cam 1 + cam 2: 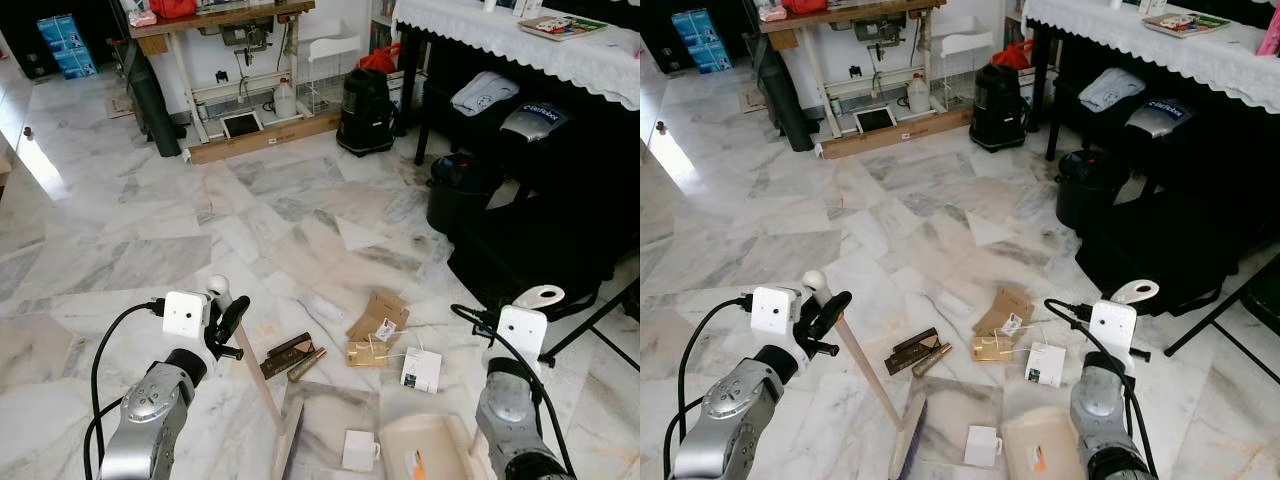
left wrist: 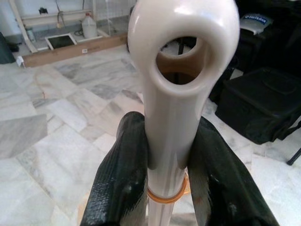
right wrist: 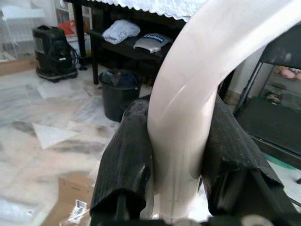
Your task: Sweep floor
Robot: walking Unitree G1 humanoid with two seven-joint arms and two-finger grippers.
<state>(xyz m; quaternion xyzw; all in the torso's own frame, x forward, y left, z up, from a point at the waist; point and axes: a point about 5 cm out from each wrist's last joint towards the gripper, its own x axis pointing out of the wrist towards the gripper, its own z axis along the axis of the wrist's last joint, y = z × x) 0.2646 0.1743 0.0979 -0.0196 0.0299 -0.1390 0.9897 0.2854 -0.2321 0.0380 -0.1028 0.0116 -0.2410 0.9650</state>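
Left eye view: left gripper [image 1: 228, 318] clamped on cream broom handle [image 2: 181, 94], hanging hole at tip; wooden shaft slanted down to brush [image 1: 908, 440] on marble floor [image 1: 120, 240]. Cardboard scraps [image 1: 378, 318] just ahead. Right gripper [image 3: 176, 155] clamped on cream dustpan handle [image 1: 538, 297]; dustpan [image 1: 432, 442] resting low on floor.

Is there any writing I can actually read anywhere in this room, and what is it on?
Grey bag under the table: white lettering, too blurred to read.
White tag on the floor: print too small to read.
Blue boxes at the far wall: markings too small to read.
Book on the lace tablecloth: cover unreadable.
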